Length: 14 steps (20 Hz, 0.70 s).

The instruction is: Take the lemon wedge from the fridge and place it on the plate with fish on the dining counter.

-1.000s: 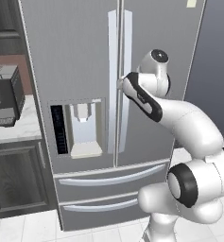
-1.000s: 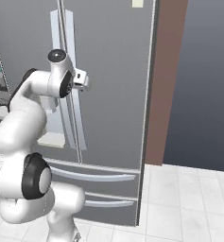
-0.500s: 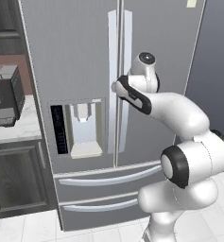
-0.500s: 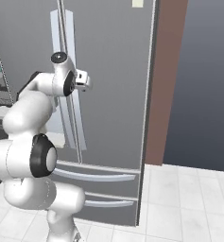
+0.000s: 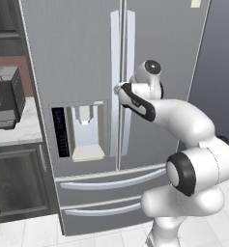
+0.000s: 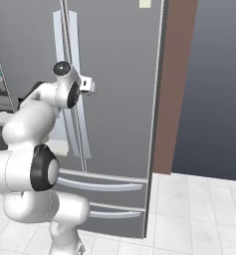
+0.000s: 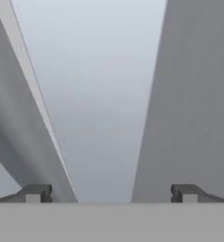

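Step in hand: opening the fridge (image 5: 87, 58). Gripper (image 7: 111, 194) is standing w/ jaws spread wide, holding nothing, straddling the right door handle (image 5: 129, 72) at mid-height. Next, prob.: close on handle, pull door out. Doors shut, so contents hidden; lemon wedge presumably inside.

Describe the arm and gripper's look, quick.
Glossy white rounded arm links with dark grey-black joint rings and a round dark cap at the wrist. No cables or markings visible. The gripper has two small dark grey, blocky finger tips.
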Tool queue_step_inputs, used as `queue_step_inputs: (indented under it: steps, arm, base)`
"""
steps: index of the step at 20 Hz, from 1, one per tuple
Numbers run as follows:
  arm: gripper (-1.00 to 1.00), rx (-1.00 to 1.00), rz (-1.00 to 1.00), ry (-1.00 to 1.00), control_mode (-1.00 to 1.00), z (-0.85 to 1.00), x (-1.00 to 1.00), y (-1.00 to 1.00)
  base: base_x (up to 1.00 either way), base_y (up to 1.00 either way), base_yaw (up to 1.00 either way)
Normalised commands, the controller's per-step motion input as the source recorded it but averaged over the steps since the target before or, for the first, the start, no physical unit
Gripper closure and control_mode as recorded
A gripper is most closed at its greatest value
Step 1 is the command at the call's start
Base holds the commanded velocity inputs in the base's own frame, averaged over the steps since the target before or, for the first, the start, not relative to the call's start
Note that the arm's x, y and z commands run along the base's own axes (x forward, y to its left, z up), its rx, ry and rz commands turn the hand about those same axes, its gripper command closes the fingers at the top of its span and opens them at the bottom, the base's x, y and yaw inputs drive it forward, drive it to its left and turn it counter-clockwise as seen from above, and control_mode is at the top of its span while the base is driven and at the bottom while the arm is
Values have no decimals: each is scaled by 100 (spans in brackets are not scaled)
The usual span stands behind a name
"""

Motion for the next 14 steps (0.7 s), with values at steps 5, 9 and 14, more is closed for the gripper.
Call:
queue_step_inputs:
  steps: [5, 9, 14]
  arm:
    - [-100, 0, 7, -7, -100, -33, 27, 0]
    - [-100, 1, 0, 0, -100, 0, 12, -18]
    - [-100, 0, 0, 0, -100, 0, 2, -1]
  base:
    - [0, 0, 0]
    - [0, 0, 0]
    - [0, 0, 0]
